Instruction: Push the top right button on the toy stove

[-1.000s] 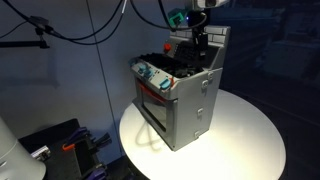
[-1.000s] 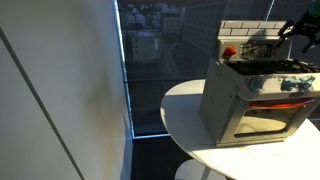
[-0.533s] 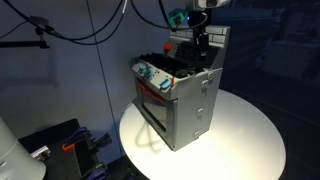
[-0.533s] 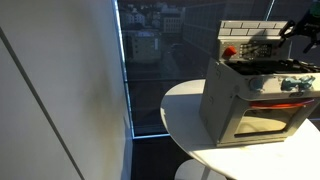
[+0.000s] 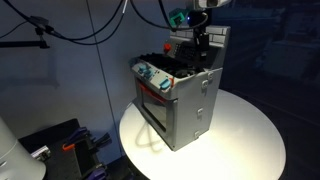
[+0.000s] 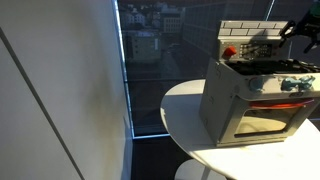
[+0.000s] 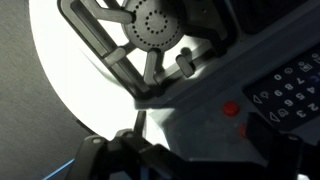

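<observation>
The toy stove (image 5: 182,100) is a silver-grey box with an orange-trimmed oven door, standing on a round white table (image 5: 250,140); it also shows in an exterior view (image 6: 255,100). My gripper (image 5: 201,42) hangs over the stove's back part by the brick-pattern wall, its fingers apart and holding nothing. It sits at the frame edge in an exterior view (image 6: 300,30). In the wrist view the dark fingers (image 7: 150,152) lie low over the grey stove top (image 7: 190,128), close to a small red button (image 7: 231,109) beside the dark control panel (image 7: 290,95). A grey burner (image 7: 155,25) is above.
The white table (image 6: 185,110) has bare room around the stove. Black cables (image 5: 70,30) hang at the back. A window with a city view (image 6: 160,40) stands behind. A pale wall (image 6: 60,90) fills one side.
</observation>
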You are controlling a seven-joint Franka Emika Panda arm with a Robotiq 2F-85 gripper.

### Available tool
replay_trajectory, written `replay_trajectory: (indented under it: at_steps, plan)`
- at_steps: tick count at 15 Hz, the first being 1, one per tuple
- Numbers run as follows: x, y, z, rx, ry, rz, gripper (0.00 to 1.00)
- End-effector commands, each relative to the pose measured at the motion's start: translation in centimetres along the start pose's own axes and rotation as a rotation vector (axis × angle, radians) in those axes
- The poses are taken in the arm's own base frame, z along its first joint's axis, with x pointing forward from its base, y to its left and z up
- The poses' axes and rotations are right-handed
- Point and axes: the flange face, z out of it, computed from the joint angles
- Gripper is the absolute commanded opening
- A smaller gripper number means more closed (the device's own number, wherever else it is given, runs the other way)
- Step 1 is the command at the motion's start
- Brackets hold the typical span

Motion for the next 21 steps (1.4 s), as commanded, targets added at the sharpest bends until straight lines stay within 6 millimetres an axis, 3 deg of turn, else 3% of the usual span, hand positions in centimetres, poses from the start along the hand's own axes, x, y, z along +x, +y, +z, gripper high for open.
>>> replay_trajectory:
  at_steps: [1,21]
  plan:
    - [0.7,-0.1,-0.5,0.012,-0.018,0.008,1.00]
    - [2.1,-0.8,-0.1,-0.001,-0.035,0.013,1.00]
